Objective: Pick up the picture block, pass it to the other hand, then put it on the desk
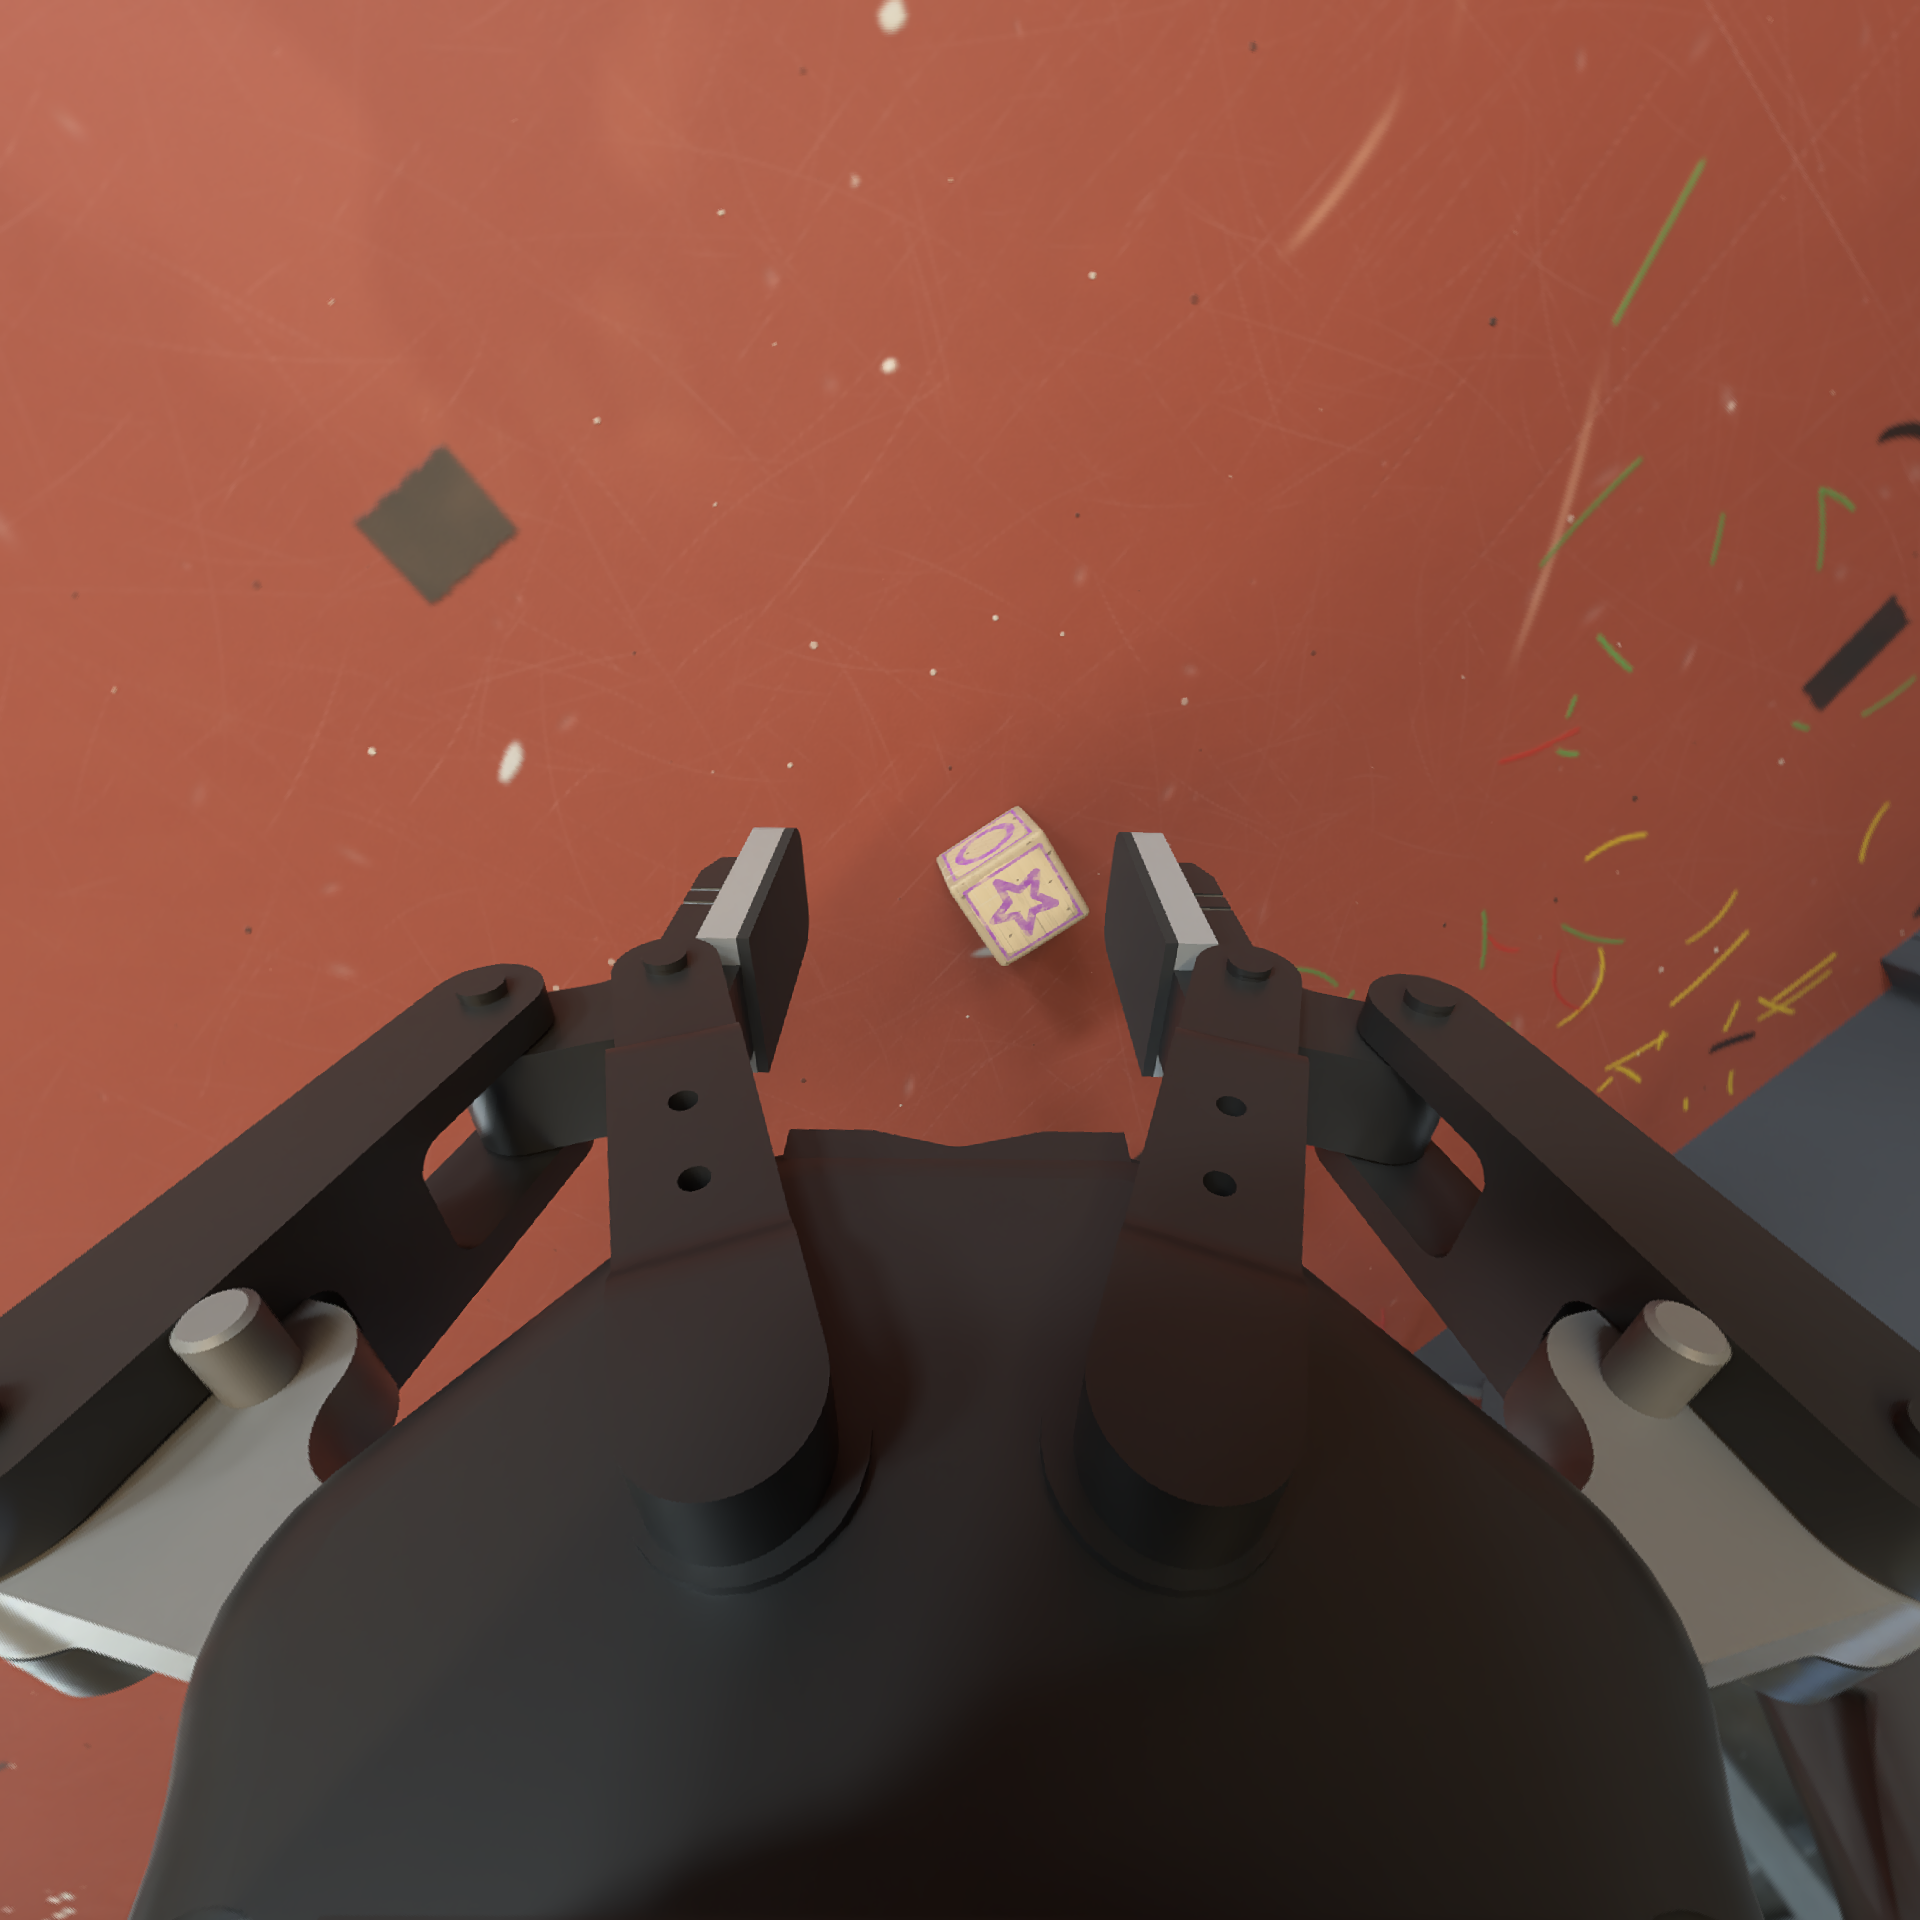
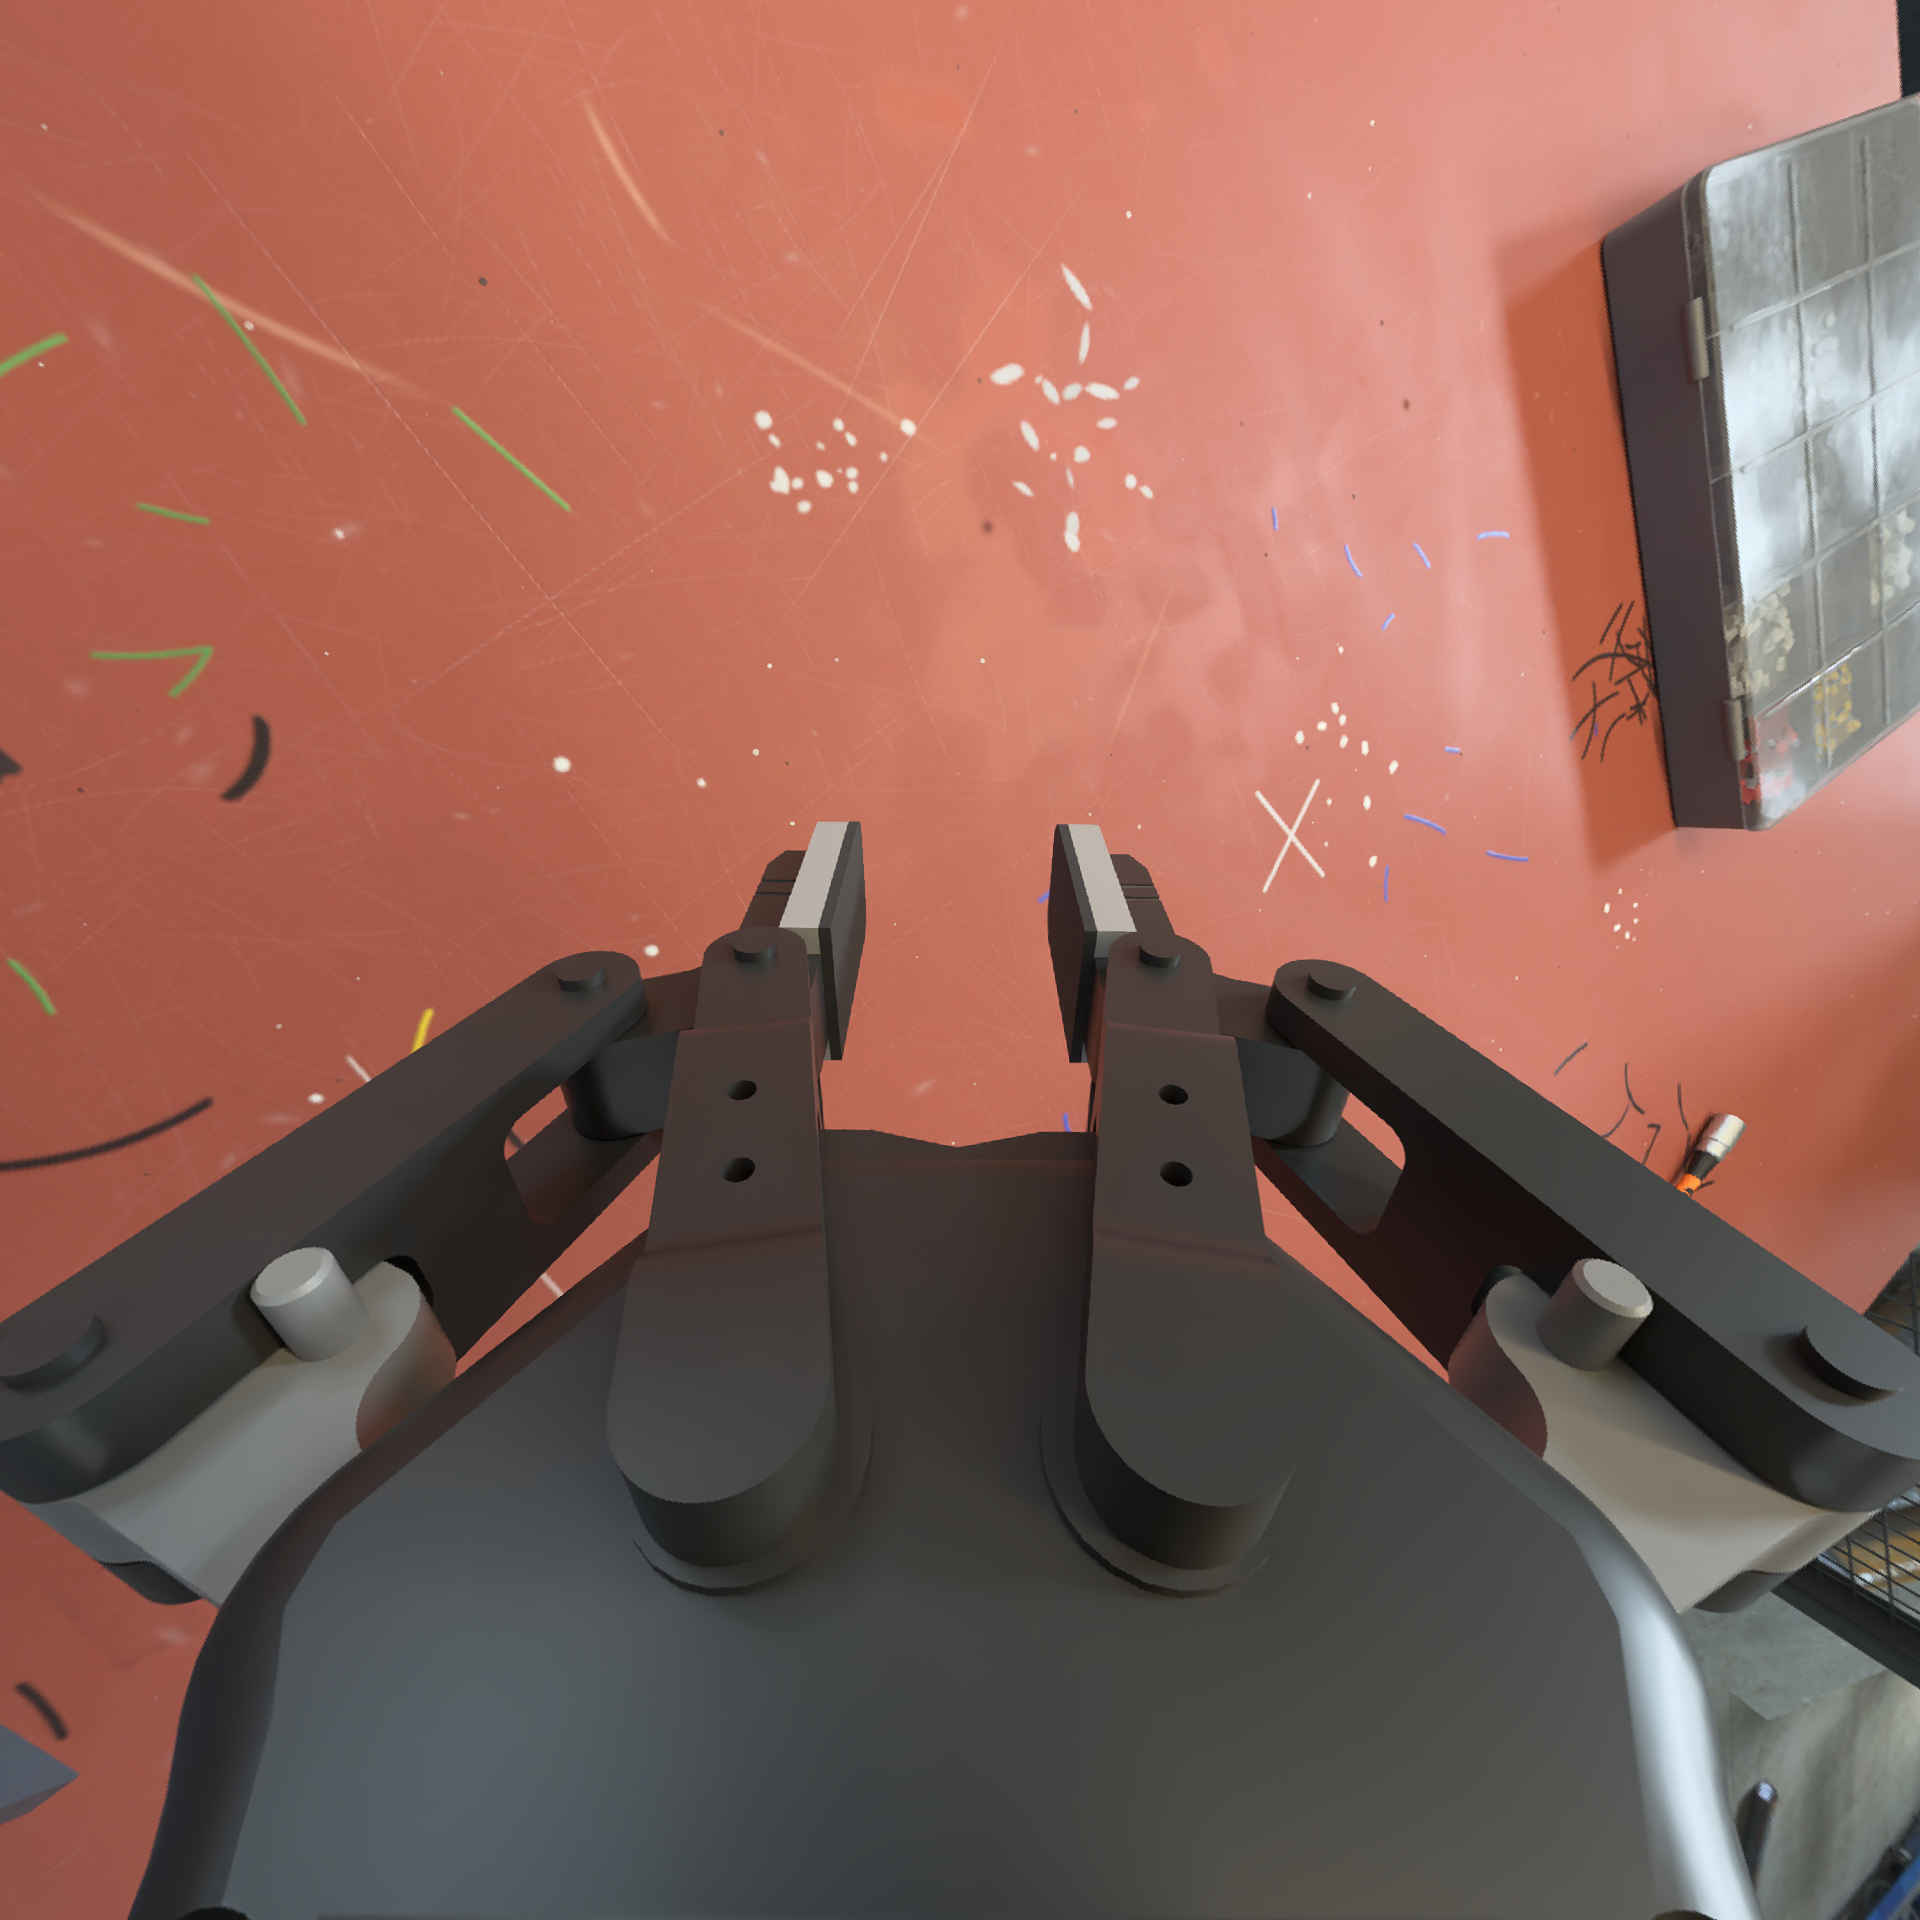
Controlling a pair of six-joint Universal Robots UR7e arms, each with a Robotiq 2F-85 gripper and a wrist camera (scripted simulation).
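The picture block is a small pale wooden cube with a purple star on one face and a purple oval on another. It lies on the red desk, seen in the left wrist view. My left gripper is open and hangs above the desk, with the block showing between its fingertips, nearer the right finger. My right gripper is open and empty above a bare red patch of the desk. The block does not show in the right wrist view.
A flat dark square patch marks the desk at the left. A grey compartment case with a clear lid lies at the right edge. A small metal and orange bit lies near the right arm. A grey surface edge shows at lower right.
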